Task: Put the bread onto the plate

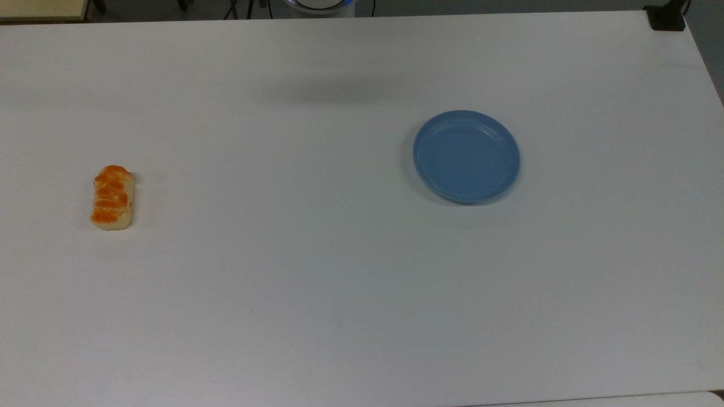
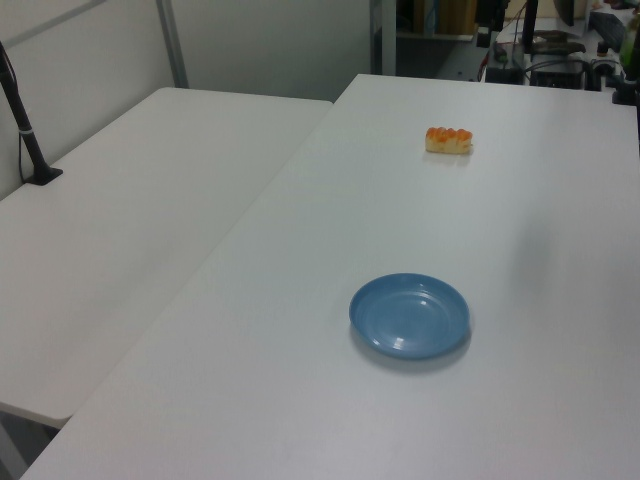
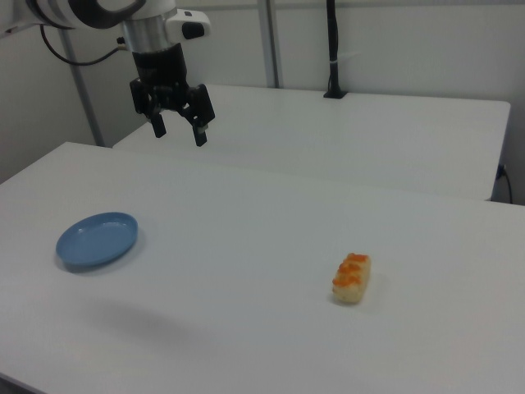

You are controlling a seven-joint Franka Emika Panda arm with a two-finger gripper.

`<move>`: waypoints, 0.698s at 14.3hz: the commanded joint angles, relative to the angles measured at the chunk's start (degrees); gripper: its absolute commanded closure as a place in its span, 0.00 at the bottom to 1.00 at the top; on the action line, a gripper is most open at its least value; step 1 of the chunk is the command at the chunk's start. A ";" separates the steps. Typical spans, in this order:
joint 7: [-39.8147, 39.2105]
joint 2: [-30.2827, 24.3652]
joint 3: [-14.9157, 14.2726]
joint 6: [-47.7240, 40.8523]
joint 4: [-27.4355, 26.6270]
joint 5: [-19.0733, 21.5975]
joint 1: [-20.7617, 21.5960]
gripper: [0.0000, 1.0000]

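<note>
You see the gripper (image 3: 177,129) high above the bench (image 3: 246,246), its fingers (image 3: 199,135) spread wide and holding nothing. In the right view the plate (image 3: 97,240) lies below them, toward the right view's left. The bread (image 3: 352,277) rests well apart, toward the right view's right.
</note>
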 commanded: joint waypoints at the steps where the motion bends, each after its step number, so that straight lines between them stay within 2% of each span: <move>1: 1.06 -0.53 -0.15 -0.90 -0.29 -0.04 0.59 0.00; 10: 0.53 -0.09 -0.15 -0.37 -0.29 -0.30 0.59 0.00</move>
